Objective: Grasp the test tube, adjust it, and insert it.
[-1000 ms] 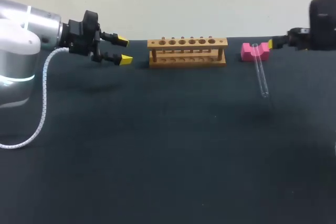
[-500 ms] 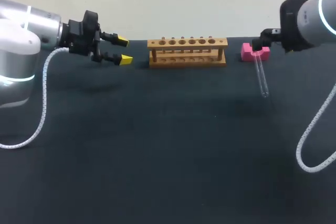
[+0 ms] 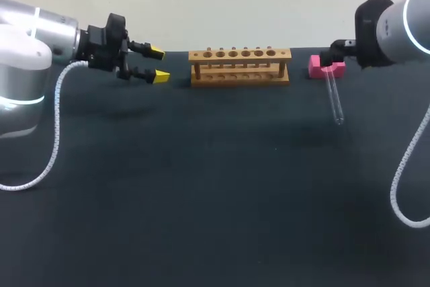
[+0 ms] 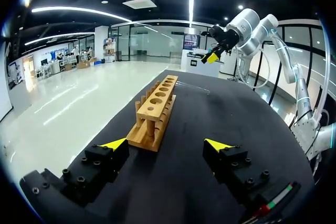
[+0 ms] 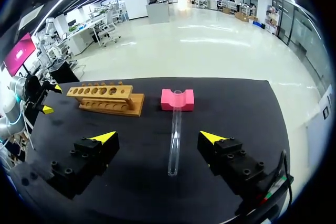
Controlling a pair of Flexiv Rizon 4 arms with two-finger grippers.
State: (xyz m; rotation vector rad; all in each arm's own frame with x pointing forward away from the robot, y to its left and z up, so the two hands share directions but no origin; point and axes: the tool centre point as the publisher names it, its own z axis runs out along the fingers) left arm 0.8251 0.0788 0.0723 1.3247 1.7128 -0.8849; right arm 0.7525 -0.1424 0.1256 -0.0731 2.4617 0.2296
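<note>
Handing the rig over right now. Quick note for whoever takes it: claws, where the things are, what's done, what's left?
Left claw: open, empty, off the end of the rack.
Right claw: open, empty, near the pink block.
Test tube: mouth propped on the pink block, other end on the table, untouched.
Rack: no tube in it.
Done: nothing yet.
Left: grasp, adjust, insert.

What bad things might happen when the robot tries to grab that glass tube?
1. The test tube is thin, clear glass, propped with one end on the pink block and the other on the table. A nudge from the open right gripper might roll it off the block.
2. The holes in the wooden rack look narrow, so a tilted tube might hit the rim instead of sliding in.
</note>
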